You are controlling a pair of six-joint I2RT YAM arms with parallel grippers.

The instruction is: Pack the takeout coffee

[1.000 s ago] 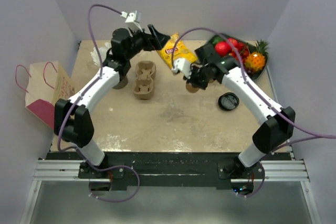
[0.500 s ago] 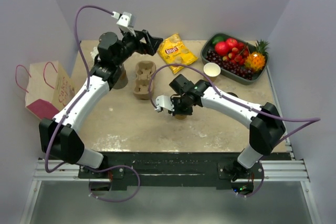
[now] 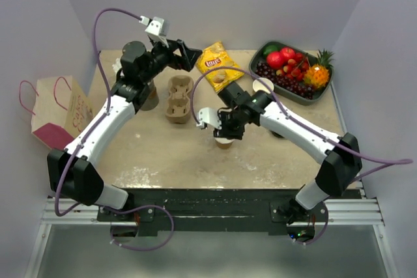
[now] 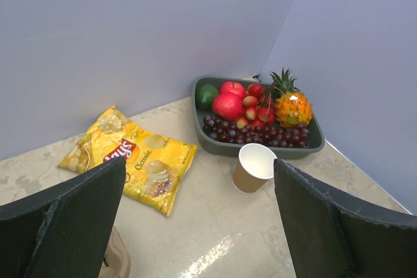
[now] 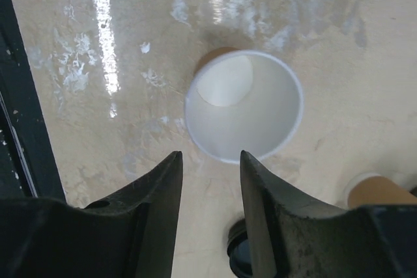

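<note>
Mid-frame, the right gripper (image 5: 208,161) hung with jaws apart over a lidless cup (image 5: 244,105) standing free (left gripper (image 4: 199,187) gaped wide, idle); capping it looked the next need.

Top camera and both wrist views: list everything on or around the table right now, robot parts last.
takeout coffee: one, tan with dark lid, left of the carrier, mostly hidden by the left arm
open cups: two, tan, white inside; one just past the right hand's tips, the other in front of the fruit tray
loose lid: one, black, near the right hand
cup carrier: one, brown, centre-left
chip bag: one, yellow, back
fruit tray: one, dark, back right
paper bag: one, tan and pink, left of the table
left hand: open, empty
right hand: open, empty
</note>
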